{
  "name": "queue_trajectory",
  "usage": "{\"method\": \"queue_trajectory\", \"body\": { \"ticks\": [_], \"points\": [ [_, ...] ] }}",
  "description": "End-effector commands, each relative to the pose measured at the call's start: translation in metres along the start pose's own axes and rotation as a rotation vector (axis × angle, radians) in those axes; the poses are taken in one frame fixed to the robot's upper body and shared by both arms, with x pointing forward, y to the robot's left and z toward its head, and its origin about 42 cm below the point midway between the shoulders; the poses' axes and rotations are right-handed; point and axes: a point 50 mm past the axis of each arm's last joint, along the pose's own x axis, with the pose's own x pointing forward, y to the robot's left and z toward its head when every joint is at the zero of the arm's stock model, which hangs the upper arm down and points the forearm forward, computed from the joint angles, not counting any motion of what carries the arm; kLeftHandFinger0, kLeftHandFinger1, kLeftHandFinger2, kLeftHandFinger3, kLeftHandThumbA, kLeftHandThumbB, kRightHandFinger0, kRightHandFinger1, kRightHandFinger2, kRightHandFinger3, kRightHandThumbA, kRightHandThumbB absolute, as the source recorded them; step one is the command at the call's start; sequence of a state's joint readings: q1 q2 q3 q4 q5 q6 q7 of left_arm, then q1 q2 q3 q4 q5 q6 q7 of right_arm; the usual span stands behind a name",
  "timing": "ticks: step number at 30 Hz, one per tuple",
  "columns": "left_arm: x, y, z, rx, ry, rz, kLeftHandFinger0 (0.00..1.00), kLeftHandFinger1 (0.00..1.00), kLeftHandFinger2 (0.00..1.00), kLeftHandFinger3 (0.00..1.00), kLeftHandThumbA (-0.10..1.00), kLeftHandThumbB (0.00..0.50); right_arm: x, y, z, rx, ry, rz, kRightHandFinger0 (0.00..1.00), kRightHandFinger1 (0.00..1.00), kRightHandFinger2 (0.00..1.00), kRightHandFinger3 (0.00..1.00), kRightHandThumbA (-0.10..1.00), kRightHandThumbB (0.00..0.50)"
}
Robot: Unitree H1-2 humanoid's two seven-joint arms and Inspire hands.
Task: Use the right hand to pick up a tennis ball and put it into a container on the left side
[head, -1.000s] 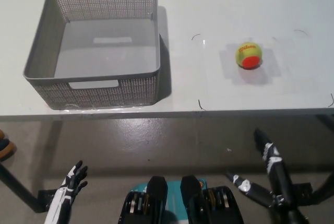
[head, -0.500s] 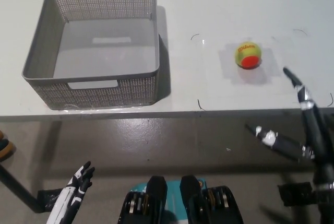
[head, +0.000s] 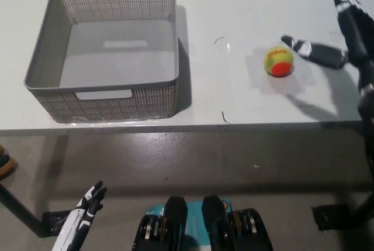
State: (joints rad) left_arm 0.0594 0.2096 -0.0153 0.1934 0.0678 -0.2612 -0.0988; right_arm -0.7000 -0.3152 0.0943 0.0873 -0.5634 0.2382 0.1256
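Now the yellow-green tennis ball with its orange patch (head: 279, 62) is seen resting on the white tabletop (head: 245, 17), at the right of the scene and well apart from the grey perforated plastic basket with cut-out handles (head: 105, 96) that is set at the left. The black right hand (head: 339, 34) is held over the table just to the right of the ball, spread wide with nothing in its grasp. One dark finger with pale bands (head: 304, 47) is stretched toward the ball's upper right side, very near it; whether contact is made cannot be told. Another finger is raised far up toward the top right corner. A soft shadow is cast on the tabletop below the hand.

The basket is seen empty, its open top facing up and its near wall close to the table's front edge. Between basket and ball only bare white surface is found, broken by a few thin dark curved marks (head: 224, 116); nothing is placed in the path across.

Down at the lower left, below the table edge and over the grey floor (head: 193, 151), the white left hand (head: 87, 207) is held at rest, fingers slightly apart, nothing gripped.
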Motion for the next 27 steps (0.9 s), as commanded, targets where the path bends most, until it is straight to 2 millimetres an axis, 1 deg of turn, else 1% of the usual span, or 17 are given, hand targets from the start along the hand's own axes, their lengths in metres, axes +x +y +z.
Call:
{"method": "queue_trajectory", "body": {
  "ticks": [1,2,3,5,6,8,11,19,21,24,27],
  "points": [
    [0.005,0.004,0.007,0.025,-0.032,-0.013,1.00,1.00,1.00,1.00,0.97,0.390,0.044,-0.016,0.012,-0.064,0.077,0.042,1.00,1.00,1.00,1.00,0.96,0.452],
    [0.005,0.004,0.007,0.026,-0.033,-0.014,1.00,1.00,1.00,1.00,0.97,0.384,0.048,-0.016,0.012,-0.065,0.082,0.048,1.00,1.00,1.00,1.00,0.94,0.446],
    [0.005,0.004,0.008,0.031,-0.034,-0.016,1.00,1.00,1.00,1.00,0.98,0.387,0.056,-0.015,0.010,-0.061,0.097,0.063,1.00,1.00,1.00,1.00,0.92,0.452],
    [0.005,0.003,0.008,0.036,-0.033,-0.018,1.00,1.00,1.00,1.00,0.98,0.389,0.066,-0.014,0.009,-0.054,0.119,0.083,1.00,1.00,1.00,1.00,0.92,0.456],
    [0.006,0.003,0.009,0.038,-0.034,-0.020,1.00,1.00,1.00,1.00,0.98,0.390,0.072,-0.013,0.009,-0.058,0.127,0.093,1.00,1.00,1.00,1.00,0.93,0.476],
    [0.006,0.004,0.008,0.047,-0.036,-0.024,1.00,1.00,1.00,1.00,1.00,0.388,0.085,-0.010,0.008,-0.072,0.151,0.124,1.00,1.00,1.00,1.00,0.96,0.498],
    [0.007,0.003,0.008,0.062,-0.043,-0.024,1.00,1.00,1.00,1.00,1.00,0.387,0.099,-0.004,0.006,-0.095,0.185,0.174,1.00,1.00,1.00,1.00,0.97,0.500],
    [0.010,0.003,0.009,0.070,-0.036,-0.029,1.00,1.00,1.00,1.00,1.00,0.402,0.121,0.015,0.003,-0.128,0.226,0.252,1.00,1.00,1.00,1.00,0.94,0.500],
    [0.010,0.002,0.009,0.071,-0.039,-0.031,1.00,1.00,1.00,1.00,1.00,0.412,0.123,0.018,0.001,-0.132,0.236,0.267,1.00,1.00,1.00,1.00,0.94,0.500],
    [0.010,0.003,0.010,0.078,-0.040,-0.035,1.00,1.00,1.00,1.00,1.00,0.406,0.129,0.022,0.000,-0.131,0.261,0.289,1.00,1.00,1.00,1.00,0.93,0.500],
    [0.013,0.004,0.010,0.088,-0.040,-0.037,1.00,1.00,1.00,1.00,1.00,0.415,0.132,0.024,0.002,-0.144,0.276,0.300,1.00,1.00,1.00,1.00,0.94,0.500]
  ]
}}
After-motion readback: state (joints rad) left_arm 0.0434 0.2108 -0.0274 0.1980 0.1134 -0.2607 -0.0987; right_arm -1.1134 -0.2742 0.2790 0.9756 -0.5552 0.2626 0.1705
